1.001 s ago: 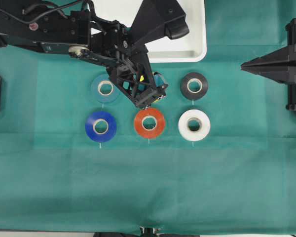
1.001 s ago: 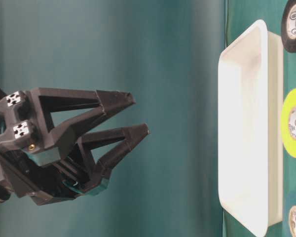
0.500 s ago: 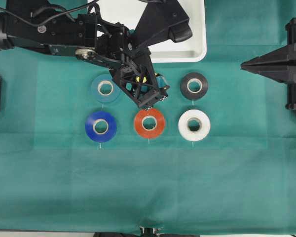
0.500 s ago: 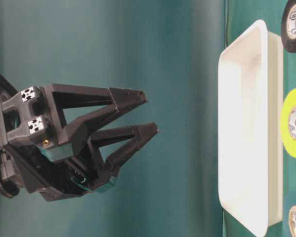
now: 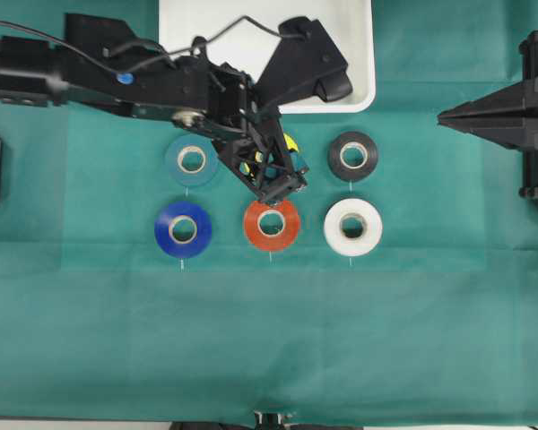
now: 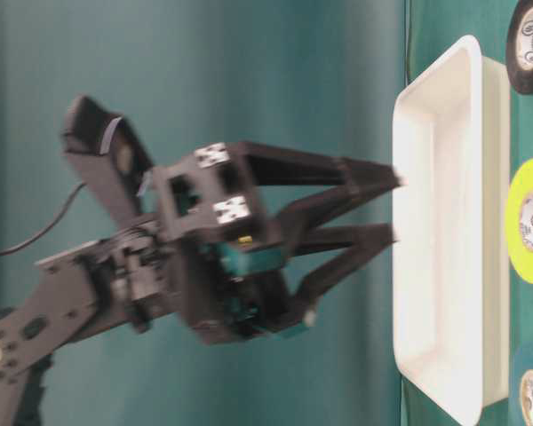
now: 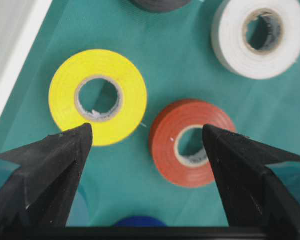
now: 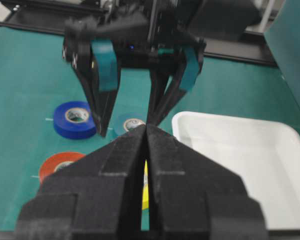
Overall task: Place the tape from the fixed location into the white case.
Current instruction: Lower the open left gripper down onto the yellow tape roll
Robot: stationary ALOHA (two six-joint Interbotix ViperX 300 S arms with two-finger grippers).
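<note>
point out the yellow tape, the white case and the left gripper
yellow tape (image 7: 97,75), left wrist view, on its yellow top face
white case (image 6: 435,231), table-level view, on its outer wall
left gripper (image 7: 147,134), left wrist view, midway between its open fingertips

Yellow tape (image 7: 97,96) crowded — orange-red roll (image 7: 192,142) just beside, white case (image 5: 359,94) rim near; cloth gaps between rolls narrow.

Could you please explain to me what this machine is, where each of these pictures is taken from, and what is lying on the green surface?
It is a two-armed robot at a green-covered table. One picture looks straight down, one from table level, and two from cameras on the wrists. The left gripper hangs open above the tape, a yellow roll, holding nothing. The right gripper waits at the side, shut and empty. Five more rolls lie around: orange-red roll, white roll, black roll, blue roll, teal roll. The white case sits behind them.
</note>
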